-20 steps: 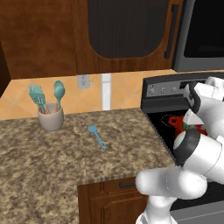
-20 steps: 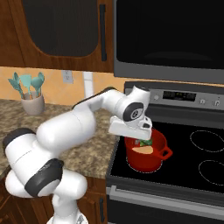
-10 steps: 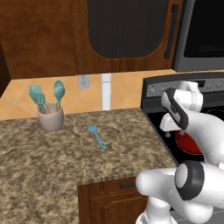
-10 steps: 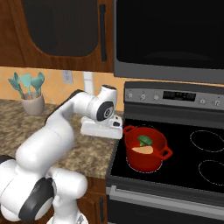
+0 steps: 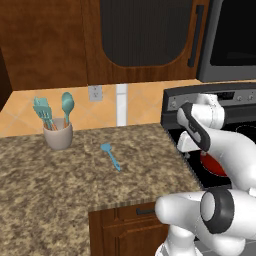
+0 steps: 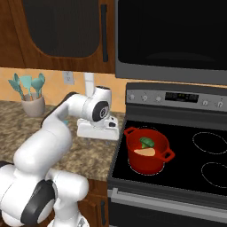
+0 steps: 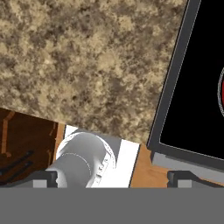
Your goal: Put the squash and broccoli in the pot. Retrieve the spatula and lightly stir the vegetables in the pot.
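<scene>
Toward the left end of the worktop (image 5: pixel 60 200), close to the back edge, a pale crock (image 5: pixel 58 136) stands upright holding a teal spoon (image 5: pixel 67 104) and a teal slotted turner (image 5: pixel 42 111) handle-down — parked there as spare utensils, not what the task asks for. Nearer the middle of the worktop, well apart from the crock, the spatula (image 5: pixel 111 155) lies flat and alone on the stone, its head pointing toward the back edge and its thin handle running toward the front right; lying clear of everything, it looks easy to reach from above.

Further right, over the worktop's right edge where it meets the stove (image 6: pixel 177 173), hangs the gripper (image 6: pixel 98 131), facing down. Its fingertips (image 7: pixel 41 178) stand far apart in the hand view with nothing between them — jaws spread wide and empty, which fits a hand that has nothing left to carry and is free for the next pick.

On the stove's front left burner sits the pot (image 6: pixel 148 150), upright, one loop handle toward the worktop. Inside it lie the squash (image 6: pixel 145 152) and the broccoli (image 6: pixel 146 142), touching or nearly so (the gap is too small to judge). With both vegetables already in, the step in hand seems to be fetching the spatula.
</scene>
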{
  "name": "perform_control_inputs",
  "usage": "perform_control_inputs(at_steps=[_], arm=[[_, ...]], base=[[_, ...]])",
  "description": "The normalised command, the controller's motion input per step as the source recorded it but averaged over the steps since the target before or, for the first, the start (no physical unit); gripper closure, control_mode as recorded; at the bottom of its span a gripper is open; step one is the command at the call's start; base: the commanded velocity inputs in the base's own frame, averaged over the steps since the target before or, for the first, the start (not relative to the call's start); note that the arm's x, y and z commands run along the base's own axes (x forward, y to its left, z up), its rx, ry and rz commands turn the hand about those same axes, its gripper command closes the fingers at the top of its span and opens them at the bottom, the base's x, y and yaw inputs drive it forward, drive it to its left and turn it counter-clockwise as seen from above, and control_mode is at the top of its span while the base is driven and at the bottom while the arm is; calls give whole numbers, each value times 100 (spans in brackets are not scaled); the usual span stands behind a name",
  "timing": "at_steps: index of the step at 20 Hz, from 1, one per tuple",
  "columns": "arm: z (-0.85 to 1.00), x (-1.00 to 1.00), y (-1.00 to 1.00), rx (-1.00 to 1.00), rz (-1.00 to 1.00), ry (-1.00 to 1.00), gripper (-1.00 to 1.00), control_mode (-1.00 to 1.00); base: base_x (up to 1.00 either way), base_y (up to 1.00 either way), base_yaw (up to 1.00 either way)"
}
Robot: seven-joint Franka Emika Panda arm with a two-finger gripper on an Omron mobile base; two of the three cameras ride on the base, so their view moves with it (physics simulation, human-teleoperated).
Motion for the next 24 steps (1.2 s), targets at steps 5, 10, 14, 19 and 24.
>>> perform_control_inputs(at_steps=[5,10,14,19,24], arm=[[-15,22,75,0,0,-2,-100,-100],[-43,67,100,-7,-1,2,-100,-100],[-54,99,100,-6,-1,8,-100,-100],[-54,93,100,-3,-1,7,-100,-100],[-22,50,54,0,-1,2,-100,-100]], base=[[0,0,0],[0,0,0],[0,0,0],[0,0,0],[0,0,0]])
